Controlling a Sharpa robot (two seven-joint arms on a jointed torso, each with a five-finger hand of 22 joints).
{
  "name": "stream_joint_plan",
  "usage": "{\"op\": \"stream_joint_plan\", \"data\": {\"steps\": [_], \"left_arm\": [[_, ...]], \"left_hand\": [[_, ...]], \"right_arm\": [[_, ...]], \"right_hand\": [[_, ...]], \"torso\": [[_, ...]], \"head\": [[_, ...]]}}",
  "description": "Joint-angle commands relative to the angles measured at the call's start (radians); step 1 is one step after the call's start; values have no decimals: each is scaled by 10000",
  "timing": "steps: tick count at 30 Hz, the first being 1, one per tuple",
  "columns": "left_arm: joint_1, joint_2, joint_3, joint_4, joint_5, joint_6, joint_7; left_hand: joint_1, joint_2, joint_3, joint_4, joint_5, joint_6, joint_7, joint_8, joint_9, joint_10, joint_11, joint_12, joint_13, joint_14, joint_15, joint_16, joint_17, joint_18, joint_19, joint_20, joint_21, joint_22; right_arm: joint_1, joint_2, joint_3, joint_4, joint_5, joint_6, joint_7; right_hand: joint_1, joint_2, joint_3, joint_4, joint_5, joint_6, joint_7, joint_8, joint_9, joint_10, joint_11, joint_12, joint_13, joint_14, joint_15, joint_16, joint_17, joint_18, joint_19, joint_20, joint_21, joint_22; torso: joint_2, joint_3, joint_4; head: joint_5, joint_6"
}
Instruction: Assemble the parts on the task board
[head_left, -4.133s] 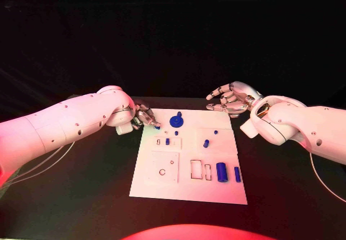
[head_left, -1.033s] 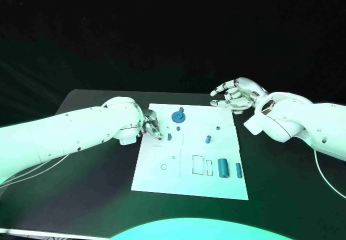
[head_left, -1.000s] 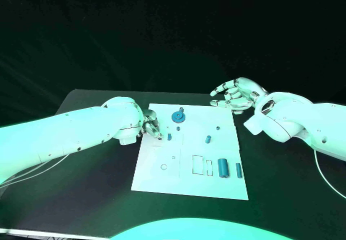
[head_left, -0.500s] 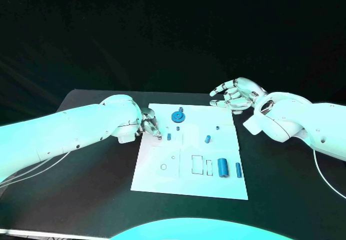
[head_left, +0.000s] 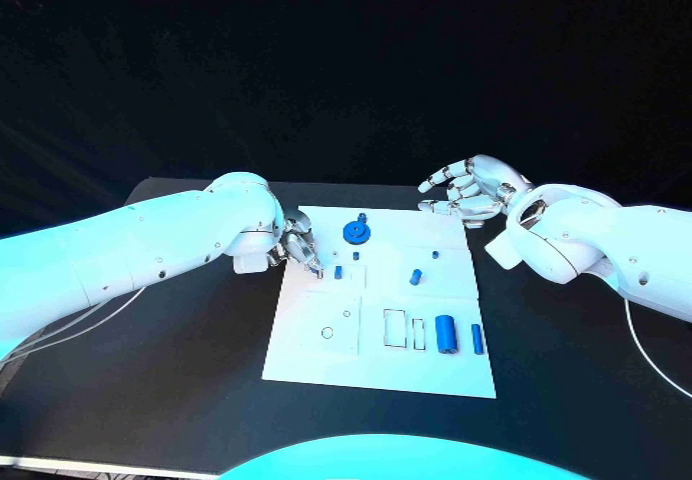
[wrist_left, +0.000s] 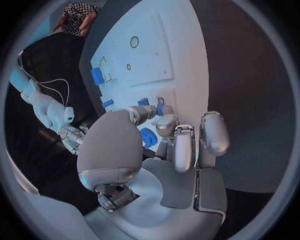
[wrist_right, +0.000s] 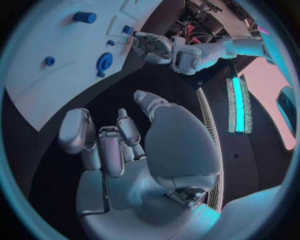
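Here, the white task board (head_left: 382, 340) was seen lying in the middle of the black table (head_left: 173, 380), with small blue parts spread over it. A round blue part (head_left: 353, 233) was placed near the far edge of the board, and a small blue peg (head_left: 338, 271) was found just beside the fingertips of the left robot hand (head_left: 299, 243). A second small peg (head_left: 415, 276) was located more toward the middle of the board, and two longer blue cylinders (head_left: 446, 335) were laid side by side near the right edge, next to some rectangular slots (head_left: 394, 329). The left robot hand was held over the far left corner of the board, with its fingers curled downward toward the surface; whether something was pinched between them could not be told. In the left wrist view its fingers (wrist_left: 178, 145) were seen bent close together above the board, near the blue parts. The right robot hand (head_left: 466, 187) was kept above the table just beyond the far right corner of the board, with its fingers loosely spread and curved, and nothing was held in it.
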Motion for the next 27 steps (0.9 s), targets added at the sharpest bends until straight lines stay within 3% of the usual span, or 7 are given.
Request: {"op": "stream_joint_plan", "data": {"steps": [1, 9, 27], "left_arm": [[61, 155, 14, -221, 263, 880, 162], [125, 480, 25, -700, 218, 1069, 306], [133, 646, -11, -874, 10, 1168, 450]], "left_hand": [[-59, 34, 1604, -1632, -44, 128, -140, 15, -4, -80, -2, -27, -8, 865, -14, -11, 2011, -29, -64, -19, -60, -9], [-61, 37, 1588, -1651, -65, 109, -134, 9, -1, -84, 4, -24, 0, 872, -8, 1, 2037, -30, -67, -14, -62, -5], [-59, 37, 1576, -1668, -74, 99, -131, 7, 1, -78, 6, -11, 20, 875, -4, 8, 2051, -35, -60, -10, -55, 14]], "right_arm": [[-16, 18, 2, -8, -59, 144, 102], [-28, 34, 2, -17, -58, 142, 100], [-34, 45, 2, -25, -58, 146, 102]], "right_hand": [[65, 27, 21, 65, 56, -55, -36, 51, 18, -47, -3, -64, -9, 582, -25, -40, 799, 117, -41, 3, -56, 2], [65, 27, 21, 65, 56, -55, -36, 51, 18, -47, -3, -64, -9, 582, -25, -40, 799, 117, -41, 3, -56, 2], [65, 27, 21, 65, 56, -55, -36, 51, 18, -47, -3, -64, -9, 582, -25, -40, 799, 117, -41, 3, -56, 2]], "torso": [[-1, 0, -8], [-2, -2, 1], [1, -19, 7]], "head": [[22, -10], [11, -21], [33, -37]]}}
